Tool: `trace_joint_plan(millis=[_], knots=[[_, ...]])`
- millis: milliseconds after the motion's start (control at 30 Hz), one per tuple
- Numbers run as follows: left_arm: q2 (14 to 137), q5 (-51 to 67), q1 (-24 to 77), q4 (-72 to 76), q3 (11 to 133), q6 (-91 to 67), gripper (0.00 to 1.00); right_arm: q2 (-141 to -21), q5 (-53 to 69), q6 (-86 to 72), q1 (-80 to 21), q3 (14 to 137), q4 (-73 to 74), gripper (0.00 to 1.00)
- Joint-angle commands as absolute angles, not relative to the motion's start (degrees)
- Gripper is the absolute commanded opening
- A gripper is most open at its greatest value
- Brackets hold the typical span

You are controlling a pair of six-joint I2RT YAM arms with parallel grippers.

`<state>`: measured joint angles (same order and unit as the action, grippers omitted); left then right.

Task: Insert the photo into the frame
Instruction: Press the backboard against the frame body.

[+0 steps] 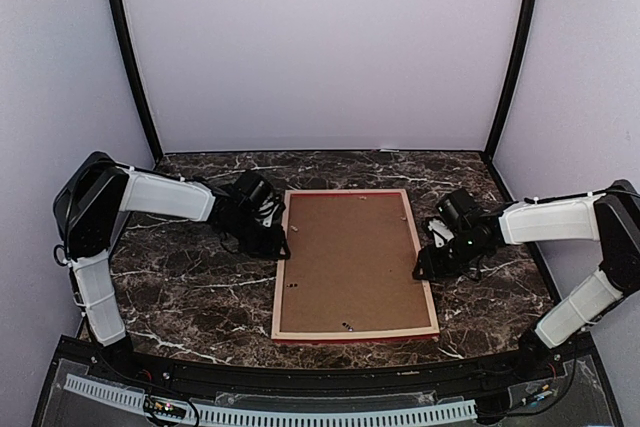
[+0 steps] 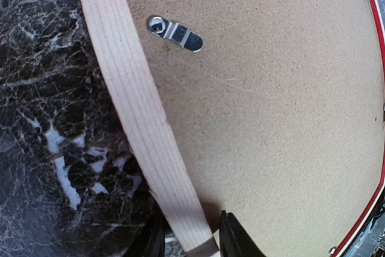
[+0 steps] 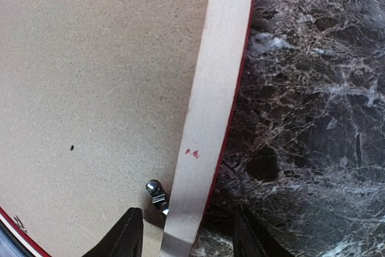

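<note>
You have the frame [image 1: 355,334] lying face down at the middle of the dark marble worktop [image 1: 200,287]. Its long axis runs from 12 o'clock to 6 o'clock, with one short end toward the arm bases. What faces up is its pale wood back rail, striped with fine grain. A thin line of bright red shows along the outer edge, and there are two small red flecks [image 3: 192,153] on the right rail. The brown backing board [image 1: 350,257] fills the opening, speckled like pressed fibre. A small metal turn clip [image 2: 175,32] lies on the board just beside the left rail. Your left tool [image 1: 281,245] sits at about 10 o'clock of the frame. Its fingers [image 2: 237,239] stand narrowly on either side of the left rail, but you cannot tell from the wrist view whether they press it. Your right tool [image 1: 422,269] sits at 3 o'clock, partly open. It straddles the right rail with a visible gap between each finger [image 3: 123,236] and the wood, so it grips nothing.
</note>
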<state>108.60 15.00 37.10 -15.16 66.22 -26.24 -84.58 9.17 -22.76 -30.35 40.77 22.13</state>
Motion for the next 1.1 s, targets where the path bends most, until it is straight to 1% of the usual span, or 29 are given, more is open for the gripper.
trace_joint_plan(millis=[0, 233, 433, 700, 1067], knots=[[108.46, 12.92, 37.68, -15.83, 66.03, -27.59, 0.32, -83.0, 8.51, -21.84, -30.75, 40.33, 21.95, 0.53], [107.76, 11.87, 37.74, -15.95, 64.85, -28.2, 0.3, -84.35, 9.26, -19.54, -30.76, 40.81, 22.58, 0.53], [107.9, 11.97, 37.71, -16.38, 65.27, -28.05, 0.29, -85.61, 9.35, -18.21, -30.76, 41.46, 23.01, 0.51], [108.53, 12.45, 37.76, -16.43, 65.48, -27.95, 0.29, -87.0, 9.03, -17.82, -30.76, 42.57, 22.51, 0.46], [108.5, 12.78, 37.88, -16.61, 65.3, -27.69, 0.28, -87.21, 8.34, -16.98, -30.64, 43.92, 21.65, 0.37]])
